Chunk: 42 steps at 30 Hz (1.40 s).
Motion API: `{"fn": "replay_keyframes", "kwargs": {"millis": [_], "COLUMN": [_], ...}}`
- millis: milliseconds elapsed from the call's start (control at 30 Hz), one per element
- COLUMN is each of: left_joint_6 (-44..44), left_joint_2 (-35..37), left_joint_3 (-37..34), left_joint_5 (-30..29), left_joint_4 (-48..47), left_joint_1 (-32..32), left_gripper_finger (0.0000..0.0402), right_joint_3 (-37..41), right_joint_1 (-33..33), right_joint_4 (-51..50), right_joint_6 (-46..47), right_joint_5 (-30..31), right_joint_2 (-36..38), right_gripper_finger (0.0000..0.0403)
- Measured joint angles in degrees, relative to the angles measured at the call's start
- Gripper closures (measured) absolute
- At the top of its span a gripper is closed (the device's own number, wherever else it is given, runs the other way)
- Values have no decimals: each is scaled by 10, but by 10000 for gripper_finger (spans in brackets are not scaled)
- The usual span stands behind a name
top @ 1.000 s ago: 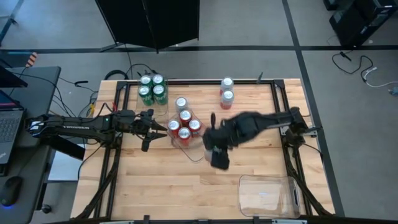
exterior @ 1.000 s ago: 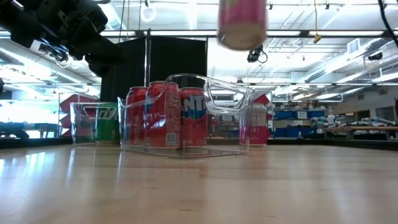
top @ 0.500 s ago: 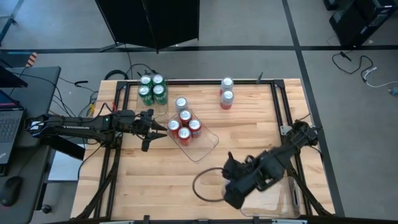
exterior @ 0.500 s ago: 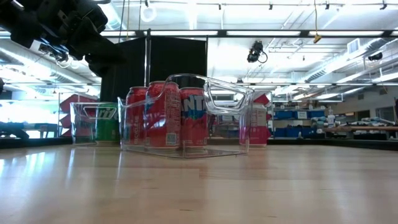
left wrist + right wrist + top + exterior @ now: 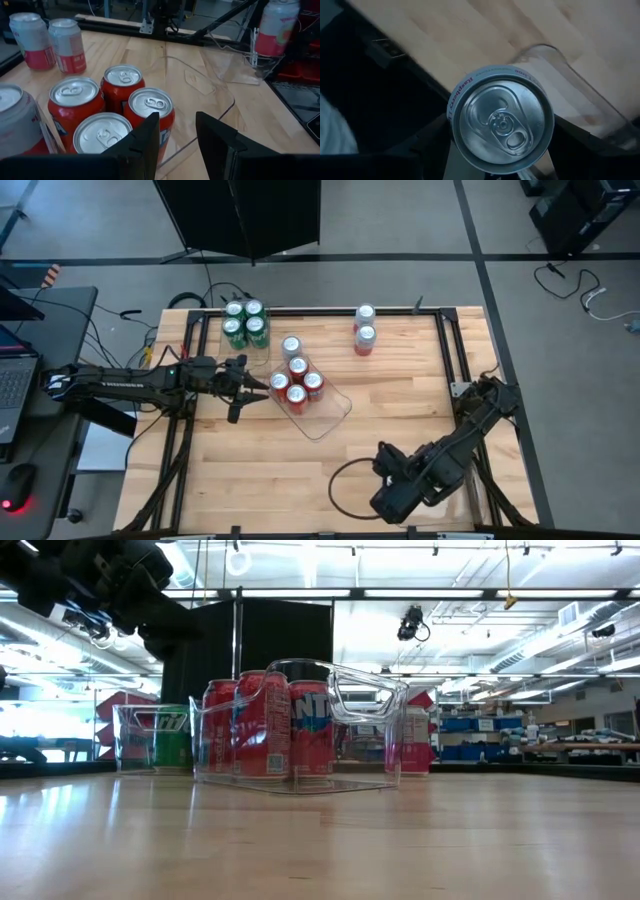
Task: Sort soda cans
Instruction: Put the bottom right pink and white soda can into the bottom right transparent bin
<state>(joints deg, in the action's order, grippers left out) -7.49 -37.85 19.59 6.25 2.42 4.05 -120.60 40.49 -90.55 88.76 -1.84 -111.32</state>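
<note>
Your right gripper [image 5: 500,172] hangs over the clear tray [image 5: 580,95] at the bench's [image 5: 400,410] five o'clock corner, fingers clamped on a silver-topped can [image 5: 501,119]. At ten o'clock, another tray [image 5: 140,735] holds four green cans [image 5: 244,322]. The centre tray [image 5: 370,730] carries four red cans [image 5: 297,380], and one silver-grey can [image 5: 291,346] stands just outside it. Two pale cans [image 5: 365,328] stand loose at one o'clock. Your left gripper [image 5: 177,135] waits beside the centre tray, fingers slightly apart, empty.
</note>
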Motion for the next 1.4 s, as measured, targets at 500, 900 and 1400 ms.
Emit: {"fn": "replay_keyframes", "kwargs": {"millis": [500,900,1400], "left_joint_6": [12,12,10], "left_joint_2": [0,0,0], "left_joint_3": [0,0,0], "left_joint_5": [0,0,0], "left_joint_4": [11,23,17], "left_joint_1": [0,0,1], "left_gripper_finger": [271,271,271], "right_joint_3": [17,15,83], "right_joint_1": [21,-11,-74], "right_joint_4": [4,5,4], "right_joint_6": [45,-78,-199], "right_joint_5": [24,98,-123], "right_joint_2": [9,55,85], "right_gripper_finger": [134,134,134]}}
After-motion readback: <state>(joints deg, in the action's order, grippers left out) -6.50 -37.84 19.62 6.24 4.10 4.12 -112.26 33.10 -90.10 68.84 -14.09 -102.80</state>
